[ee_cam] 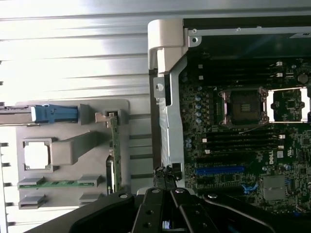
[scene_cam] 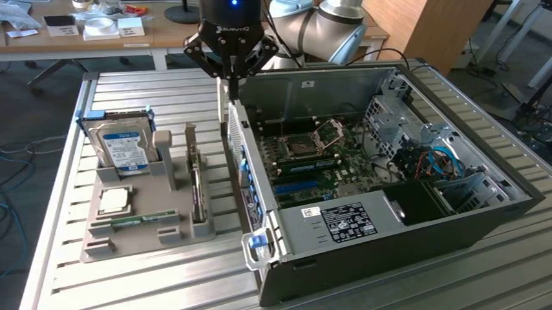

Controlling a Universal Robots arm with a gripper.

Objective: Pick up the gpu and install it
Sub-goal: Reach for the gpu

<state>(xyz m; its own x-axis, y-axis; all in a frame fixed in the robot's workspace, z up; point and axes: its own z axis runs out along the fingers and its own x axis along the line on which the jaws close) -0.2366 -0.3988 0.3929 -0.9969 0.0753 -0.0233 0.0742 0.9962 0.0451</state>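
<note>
The gpu (scene_cam: 196, 188) stands on edge as a slim dark strip in a slot of the grey holder (scene_cam: 172, 240), on the exterior view's left of the open computer case (scene_cam: 388, 223). In the wrist view the gpu (ee_cam: 114, 155) is a thin green-edged strip between the holder and the case wall. My gripper (scene_cam: 231, 81) hangs above the far end of the case's side wall, shut, with nothing between its fingers. It is well above and behind the gpu and apart from it. In the wrist view the gripper (ee_cam: 165, 177) sits over the case wall beside the motherboard (ee_cam: 243, 145).
The holder also carries a hard drive (scene_cam: 125, 145) with a blue-white label, a processor (scene_cam: 115, 200) and a green memory stick (scene_cam: 138, 219). Blue slots (ee_cam: 218, 170) lie on the motherboard. Everything rests on a slatted metal table (scene_cam: 121, 284); a wooden desk (scene_cam: 86, 39) stands behind.
</note>
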